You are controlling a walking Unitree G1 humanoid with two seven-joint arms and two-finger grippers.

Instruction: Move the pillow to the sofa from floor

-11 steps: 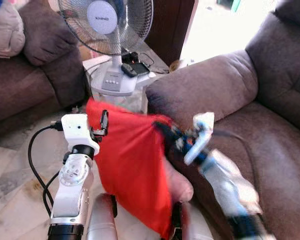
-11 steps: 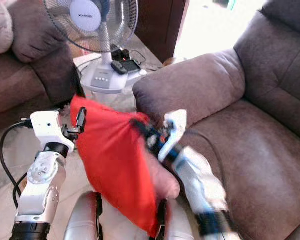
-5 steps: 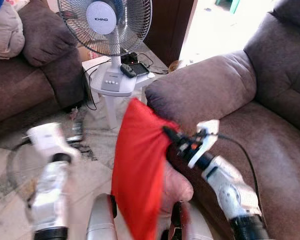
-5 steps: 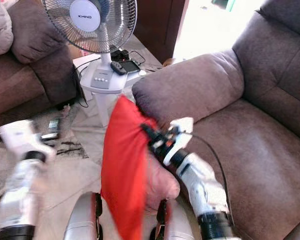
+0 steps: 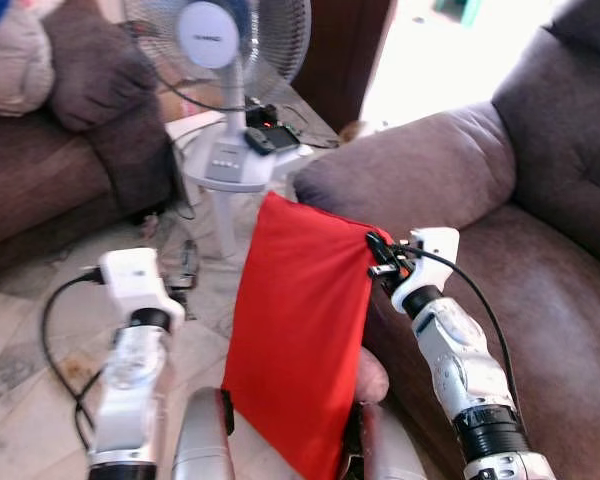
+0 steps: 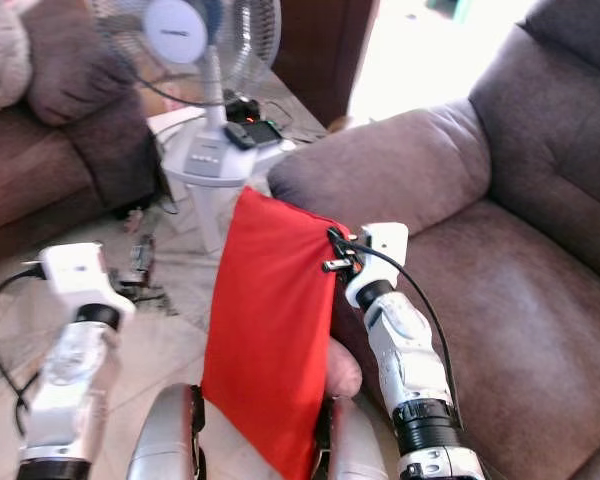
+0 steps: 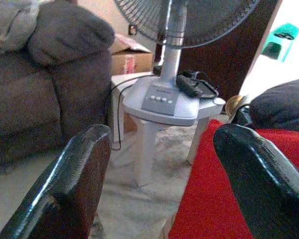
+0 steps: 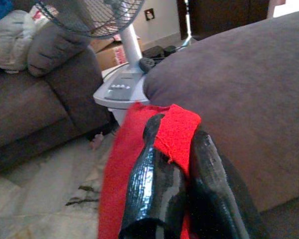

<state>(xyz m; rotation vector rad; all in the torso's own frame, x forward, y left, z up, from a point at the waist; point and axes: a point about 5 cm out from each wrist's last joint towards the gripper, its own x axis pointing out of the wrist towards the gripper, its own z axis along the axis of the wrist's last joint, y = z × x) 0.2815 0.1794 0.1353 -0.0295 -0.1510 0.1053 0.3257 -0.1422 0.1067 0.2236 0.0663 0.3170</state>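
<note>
Pillow point(image 5: 300, 340) is hanging off the floor, just beside the sofa point(image 5: 540, 270) armrest, not on the seat yet. Right gripper point(image 8: 177, 149) is pinching its top corner, fingers clamped. Left gripper point(image 7: 159, 164) is hanging spread and empty, probably clear of the fabric. Placement is remaining.

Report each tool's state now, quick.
Left tool: open, holding nothing, beside the red pillow.
Right tool: closed on the pillow's upper corner, next to the sofa armrest.
</note>
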